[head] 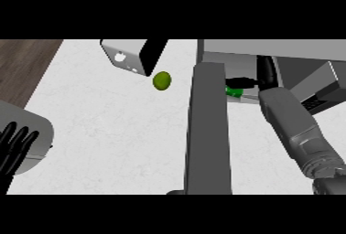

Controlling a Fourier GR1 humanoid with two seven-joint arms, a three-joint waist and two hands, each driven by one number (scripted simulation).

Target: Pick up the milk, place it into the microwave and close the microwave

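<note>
R hand (245, 82) inside microwave (270, 48), open, milk (234, 93) let go; carton likely light, stiff, grip sides; L hand (15, 145) relaxed, resting

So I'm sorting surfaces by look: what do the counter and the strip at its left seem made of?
The counter looks like pale stone or laminate: white with faint grey mottling and a matte finish. The strip at its left looks like wood, brown with long streaks like grain, though it could be printed veneer.
</note>
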